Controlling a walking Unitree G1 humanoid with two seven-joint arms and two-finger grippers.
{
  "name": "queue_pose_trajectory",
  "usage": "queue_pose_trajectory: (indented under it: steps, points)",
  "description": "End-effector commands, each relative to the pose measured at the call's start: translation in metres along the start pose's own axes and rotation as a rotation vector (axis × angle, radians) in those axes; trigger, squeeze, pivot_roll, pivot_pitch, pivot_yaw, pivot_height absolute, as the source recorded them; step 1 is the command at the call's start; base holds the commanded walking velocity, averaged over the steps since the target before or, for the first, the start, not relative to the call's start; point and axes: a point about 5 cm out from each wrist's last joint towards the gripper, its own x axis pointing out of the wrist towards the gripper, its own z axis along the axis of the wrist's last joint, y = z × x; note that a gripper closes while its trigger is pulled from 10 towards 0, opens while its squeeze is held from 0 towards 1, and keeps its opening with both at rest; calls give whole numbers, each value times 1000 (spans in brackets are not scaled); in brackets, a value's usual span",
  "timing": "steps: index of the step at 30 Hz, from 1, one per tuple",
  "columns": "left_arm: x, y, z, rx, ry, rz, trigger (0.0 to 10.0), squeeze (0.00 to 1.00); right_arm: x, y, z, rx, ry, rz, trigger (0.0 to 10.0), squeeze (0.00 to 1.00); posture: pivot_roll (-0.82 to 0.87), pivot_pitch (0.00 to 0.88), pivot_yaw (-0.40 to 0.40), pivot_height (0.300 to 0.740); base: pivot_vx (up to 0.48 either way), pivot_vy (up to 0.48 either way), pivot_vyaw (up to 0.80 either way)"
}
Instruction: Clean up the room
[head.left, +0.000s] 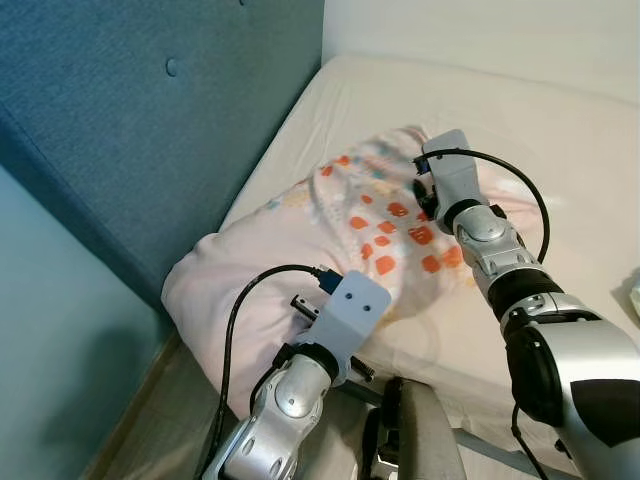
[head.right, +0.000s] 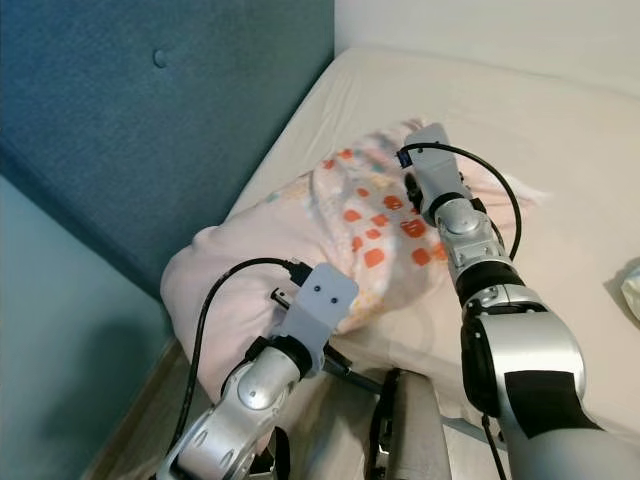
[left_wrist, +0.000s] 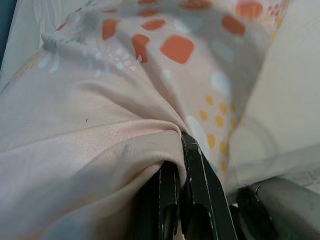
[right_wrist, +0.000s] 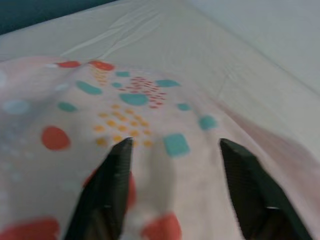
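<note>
Pink blanket, soft and crumpled, is lying heaped on the bed near its left edge, just below the blue padded headboard. Part of the cloth is plain pale pink, and part is printed with orange and teal spots and squares. The bed is wearing a cream sheet that is stretching smooth toward the far white wall. The headboard is showing one stitched button and is running slantwise along the bed's left side. To the left of it a pale teal wall is dropping down to a strip of light wooden floor.

Left pincer is sitting at the near edge of the heap, its two black fingers pressed close together with a fold of the plain pink cloth pinched between them. A black cable is looping over that wrist.

Right pincer is hovering over the spotted part of the blanket farther up the bed, its fingers spread wide apart with the printed cloth lying just beneath them; whether the tips are touching the fabric cannot be told.
</note>
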Motion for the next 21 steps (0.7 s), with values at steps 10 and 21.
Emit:
queue_pose_trajectory:
  steps: [10,21]
  points:
    - [-6,-8,7,-104,-35,-85,10000,0,-2,-40,27,333,-159,-186,10000,0,206,352,-2,610,0,0,0]
    - [-22,12,-7,-193,-16,-208,10000,1000,-11,-7,1,543,-275,-106,10000,0,142,325,1,610,0,0,0]
